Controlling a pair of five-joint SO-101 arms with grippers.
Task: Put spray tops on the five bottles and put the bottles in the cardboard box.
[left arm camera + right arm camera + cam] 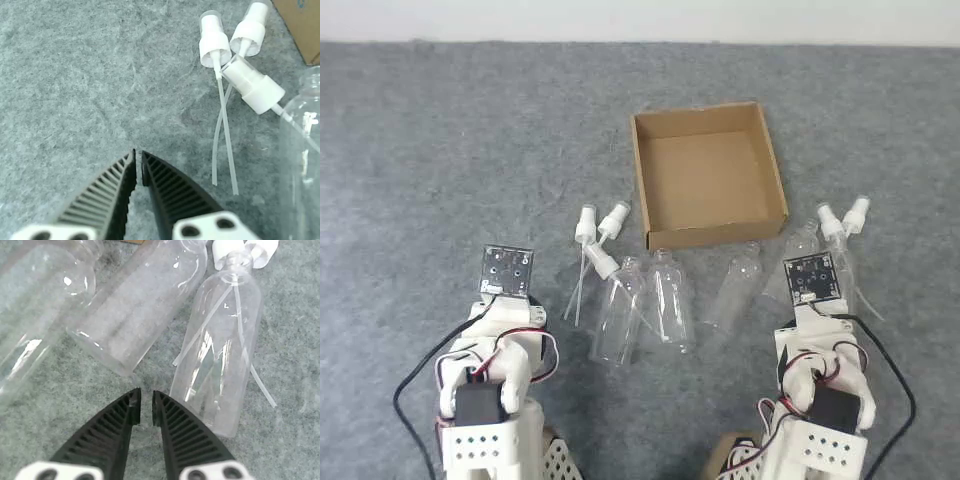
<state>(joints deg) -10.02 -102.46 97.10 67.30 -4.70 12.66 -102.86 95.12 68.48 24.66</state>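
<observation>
The open cardboard box point(705, 175) stands at the back centre with nothing in it. Several clear bottles lie on their sides before it: two point(618, 310) point(672, 300) left of centre, one point(738, 285) right of centre, more point(800, 245) by the right arm. Three white spray tops point(215, 45) point(250, 35) point(252, 85) lie loose ahead of my left gripper point(138, 160), which is shut over bare carpet. Two more spray tops point(830, 220) point(857, 212) lie at the right. My right gripper point(145, 402) is shut, just short of two bottles point(140, 305) point(220, 355); thin tubes cross the nearer one.
Grey carpet point(440, 150) covers the whole table. Wide free room lies at the left and behind the box. The left arm point(507, 272) and right arm point(815, 278) stand at the front edge, cables looping beside them.
</observation>
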